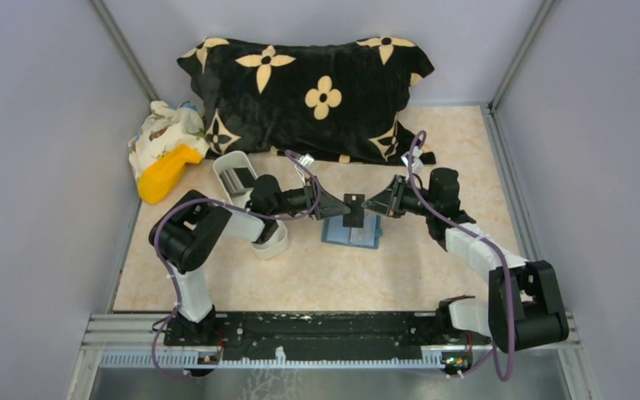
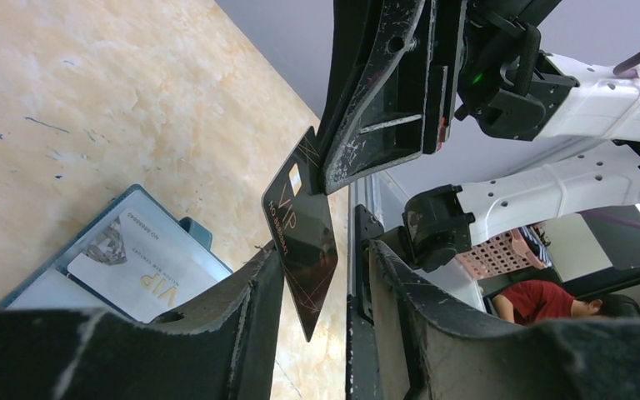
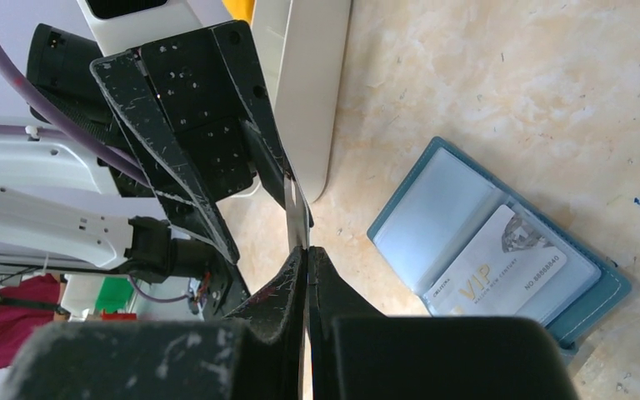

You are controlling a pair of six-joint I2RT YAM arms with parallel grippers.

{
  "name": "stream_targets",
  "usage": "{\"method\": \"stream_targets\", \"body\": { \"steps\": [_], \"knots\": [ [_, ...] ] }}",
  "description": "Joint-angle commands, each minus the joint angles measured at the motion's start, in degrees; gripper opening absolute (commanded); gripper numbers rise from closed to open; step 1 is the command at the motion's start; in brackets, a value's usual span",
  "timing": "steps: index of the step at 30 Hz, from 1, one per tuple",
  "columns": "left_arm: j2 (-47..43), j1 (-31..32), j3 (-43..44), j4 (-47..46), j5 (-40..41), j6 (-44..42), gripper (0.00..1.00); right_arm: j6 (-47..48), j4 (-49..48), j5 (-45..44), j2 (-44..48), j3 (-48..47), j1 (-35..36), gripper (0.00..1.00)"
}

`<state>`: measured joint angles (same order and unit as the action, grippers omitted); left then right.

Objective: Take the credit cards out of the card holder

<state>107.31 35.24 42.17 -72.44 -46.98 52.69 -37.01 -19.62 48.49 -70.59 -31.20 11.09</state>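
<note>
Two cards are in view: one black card (image 2: 304, 242) held in the air and one silvery card (image 3: 496, 279) seated in the card holder (image 3: 604, 304).

1. Right fingers (image 3: 279, 300): closed flat on one long edge of the black card, which shows edge-on between them.
2. Left fingers (image 2: 246, 321): spread and gripping nothing. The free long edge of the black card reaches into the gap between them, close against one finger. Contact cannot be confirmed.
3. Black card axis: the long axis runs across the line from my right fingertips to my left fingers, so the two pairs face each other across the card's width.
4. Card holder: open flat on the surface (image 3: 483, 100), below both pairs of fingers and slightly toward my bases, apart from the black card. The silvery card lies in a clear sleeve on one half.

Judgement: one card is out and at least one is not. If this is a handover, item 3 governs. My left fingers need only close across the card's faces, with no reorientation, before the right pair lets go. The holder lies about midway beneath both arms, so neither is clearly nearer, and the left fingers are the unloaded pair. A thin card may twist if both pairs pull together.
</note>
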Motion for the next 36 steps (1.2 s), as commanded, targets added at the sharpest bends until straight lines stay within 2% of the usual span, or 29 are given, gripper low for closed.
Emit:
{"method": "stream_targets", "body": {
  "steps": [1, 5, 7, 8, 10, 16, 21, 23, 25, 28, 30, 34, 36],
  "knots": [
    [0.4, 0.35, -0.6, -3.23, -1.69, -0.81, 0.47, 1.57, -1.06, -1.38, 1.49, -3.08, -0.01, 0.0],
    [0.26, 0.35, -0.78, -2.76, -1.45, -0.91, 0.35, 1.76, -0.77, -1.38, 1.5, -3.23, -0.11, 0.0],
    [0.34, 0.36, -0.72, -2.47, -1.39, -1.01, 0.13, 1.76, -0.77, -1.35, 1.47, -3.18, -0.19, 0.0],
    [0.36, 0.35, -0.57, -2.4, -1.56, -1.02, 0.05, 1.74, -0.82, -1.34, 1.41, -3.12, -0.13, 0.0],
    [0.5, 0.35, -0.36, -2.27, -1.75, -0.99, 0.0, 1.73, -0.86, -1.25, 1.2, -3.08, -0.16, 0.0],
    [0.29, 0.17, -0.05, -1.25, -0.86, -0.16, 0.0, 1.51, -1.32, -1.23, 0.71, -3.29, -0.19, 0.0],
    [-3.22, -1.46, 0.9, 9.76, 4.07, -1.2, 0.0, 3.35, 2.93, -10.12, 1.83, -3.53, -1.48, 0.33],
    [-6.44, -2.19, 1.0, 17.0, 7.01, -2.85, 0.0, 4.58, 4.44, -15.55, 1.74, -2.82, -1.78, 0.39],
    [-10.71, -2.7, 0.95, 24.18, 11.65, -4.94, 0.0, 5.28, 4.82, -18.31, 0.96, -1.89, -1.78, 0.4],
    [-16.76, -3.45, 4.27, 44.26, 24.2, -9.46, 0.0, 5.09, 2.93, -18.54, -0.6, 0.2, -1.78, 0.4],
    [-18.95, -5.34, 6.82, 55.26, 29.29, -10.7, 0.0, 4.83, 1.35, -18.12, -1.77, 1.48, -1.82, 0.4],
    [-23.95, -11.39, 6.64, 62.73, 31.48, -8.79, 0.0, 3.6, -2.72, -16.45, -4.49, 3.75, -1.82, 0.4],
    [-26.3, -13.4, 7.2, 66.52, 36.07, -8.72, 0.0, 3.27, -4.33, -15.5, -6.13, 4.06, -1.78, 0.4]
  ]
}}
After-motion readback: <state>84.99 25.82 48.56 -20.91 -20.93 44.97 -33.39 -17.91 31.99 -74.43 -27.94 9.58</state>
